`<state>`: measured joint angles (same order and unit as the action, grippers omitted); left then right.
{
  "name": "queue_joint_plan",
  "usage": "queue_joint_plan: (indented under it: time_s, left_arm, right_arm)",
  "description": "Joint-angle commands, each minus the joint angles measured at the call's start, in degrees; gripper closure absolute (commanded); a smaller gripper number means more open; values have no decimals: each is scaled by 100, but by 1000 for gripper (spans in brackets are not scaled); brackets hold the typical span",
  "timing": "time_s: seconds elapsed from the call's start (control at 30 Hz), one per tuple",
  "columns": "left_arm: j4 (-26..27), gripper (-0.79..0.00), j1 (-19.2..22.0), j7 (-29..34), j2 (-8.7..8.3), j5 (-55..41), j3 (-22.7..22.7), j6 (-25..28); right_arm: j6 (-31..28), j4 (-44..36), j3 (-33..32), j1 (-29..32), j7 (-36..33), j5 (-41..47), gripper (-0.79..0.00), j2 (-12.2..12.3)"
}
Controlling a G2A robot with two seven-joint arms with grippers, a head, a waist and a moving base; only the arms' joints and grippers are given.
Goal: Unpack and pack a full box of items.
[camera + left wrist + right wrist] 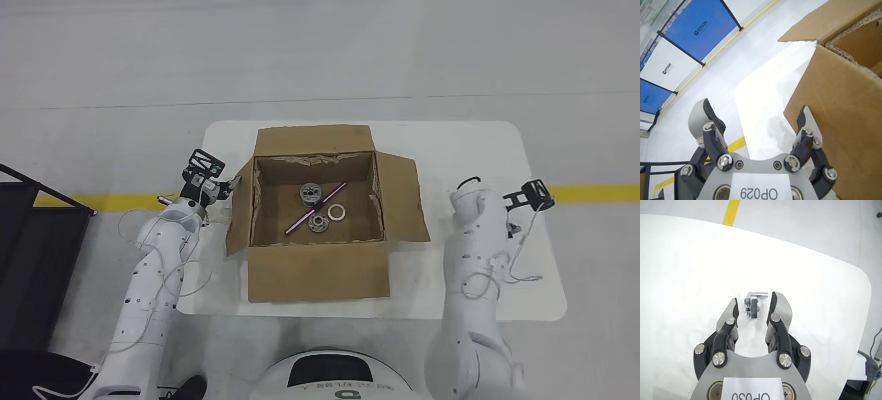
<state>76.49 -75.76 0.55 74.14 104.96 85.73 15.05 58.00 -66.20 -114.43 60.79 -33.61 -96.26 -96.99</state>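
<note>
Left claw (755, 106): seen spread wide, with nothing between its fingers (714, 115). The cardboard box (838, 106) is found just beside it, with the outer wall close against one fingertip. Whether they touch cannot be judged. The box flaps are folded outward and the top is open.

Right claw (754, 297): seen part-way open over the white table (696, 266). A small metal bracket (752, 306) is found standing on its edge on the table between the fingertips. A gap is seen on each side, so the bracket is not gripped. Two bolt heads are noted on the bracket, and a short round stub at the end farther from the wrist.

From above, the box is placed between the two claws, hard by the left one and well apart from the right. On the box floor, away from both claws, are noted:
- a thin pinkish rod (315, 208) lying aslant
- two gear-like metal parts (311, 191), one on each side of the rod
- a pale ring (337, 212) just beside the rod

A yellow floor line (731, 212) is seen past the table edge, ahead of the right claw.
</note>
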Motion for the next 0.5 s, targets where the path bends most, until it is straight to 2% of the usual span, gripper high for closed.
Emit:
queue_joint_plan:
  time_s: [0.0, 0.17, 0.23, 0.3, 0.33, 0.47]
  left_arm:
    - [0, -785, 0, 0, 0, 0, 0, 0]
    - [0, -785, 0, 0, 0, 0, 0, 0]
    - [0, -785, 0, 0, 0, 0, 0, 0]
    - [0, -785, 0, 0, 0, 0, 0, 0]
    - [0, -785, 0, 0, 0, 0, 0, 0]
    - [0, -785, 0, 0, 0, 0, 0, 0]
  right_arm:
    - [0, 198, -78, -97, 87, -23, -351, -16]
    - [0, 593, -180, -286, 305, 4, -314, -71]
    - [0, 695, -257, -346, 409, 2, -222, -84]
    - [0, 777, -364, -393, 538, -34, -46, -93]
    - [0, 807, -413, -423, 565, -17, 0, -99]
    - [0, 780, -565, -456, 676, 34, 0, -118]
